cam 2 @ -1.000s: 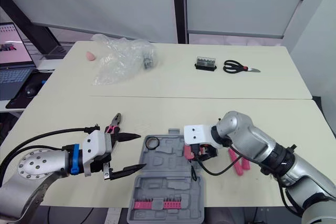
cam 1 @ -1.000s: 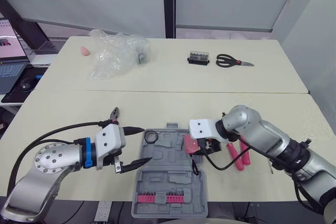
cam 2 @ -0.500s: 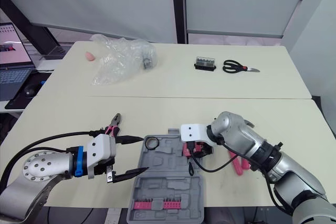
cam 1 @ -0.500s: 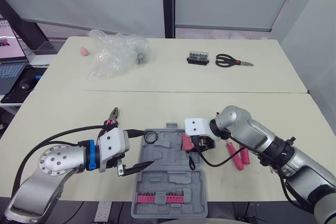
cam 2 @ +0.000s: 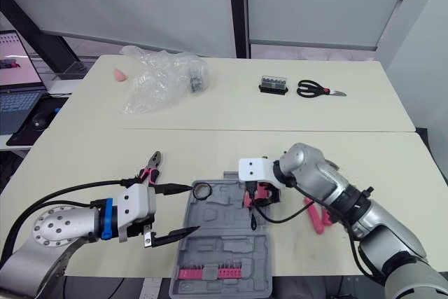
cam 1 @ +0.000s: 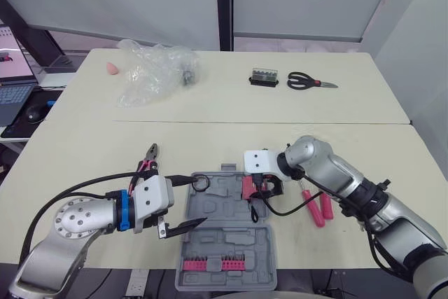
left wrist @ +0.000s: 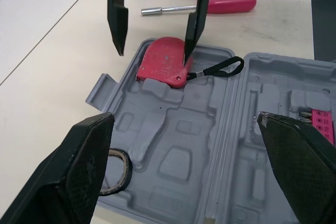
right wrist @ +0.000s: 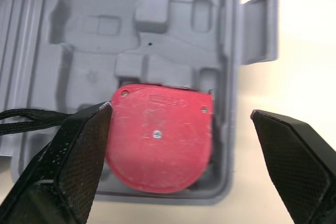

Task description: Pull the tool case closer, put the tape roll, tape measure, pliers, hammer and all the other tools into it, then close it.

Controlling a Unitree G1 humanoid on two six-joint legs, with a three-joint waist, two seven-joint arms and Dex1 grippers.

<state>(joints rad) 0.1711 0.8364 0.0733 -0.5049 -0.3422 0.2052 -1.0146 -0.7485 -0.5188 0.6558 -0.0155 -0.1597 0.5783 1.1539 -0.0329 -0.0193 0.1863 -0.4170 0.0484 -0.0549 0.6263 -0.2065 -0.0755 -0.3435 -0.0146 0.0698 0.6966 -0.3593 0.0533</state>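
Left end effector raised at the left side of the tool case, two black fingers spread wide, nothing between them. Case grey, open flat at the near edge of the tabletop, with a row of pink bits in the nearest half. Black tape roll at the far left corner of the case, on its edge; cannot tell if fully inside. Red tape measure lying in the pocket at the far right corner, its black strap across the moulded grey plastic. Right end effector directly above this tape measure, fingers wide apart on both sides of it, not clamping it. Pliers with pink and black handles on the tabletop to the left of the case, apart from it. Two pink-handled tools on the tabletop just right of the case. Farther, on the second tabletop: crumpled plastic bag at left, small black box and scissors at right.
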